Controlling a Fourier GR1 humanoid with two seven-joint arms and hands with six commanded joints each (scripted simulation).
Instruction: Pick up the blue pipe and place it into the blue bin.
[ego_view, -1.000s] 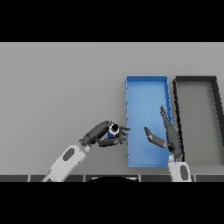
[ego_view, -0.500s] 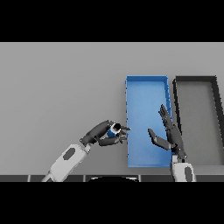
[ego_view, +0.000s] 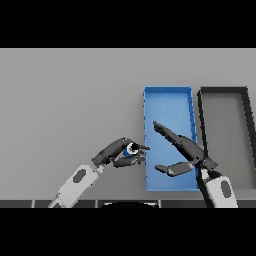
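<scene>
Just left of the blue bin, the left robot hand curls round the blue pipe. Right robot hand hovers over the bin, fingers straight and apart.

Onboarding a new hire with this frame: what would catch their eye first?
Probably the blue bin, the one bright thing on the grey table, right of centre with a black bin beside it on its right. Next, the left hand just left of the blue bin's near end, curled round the blue pipe. The right hand is spread open over the blue bin.
</scene>
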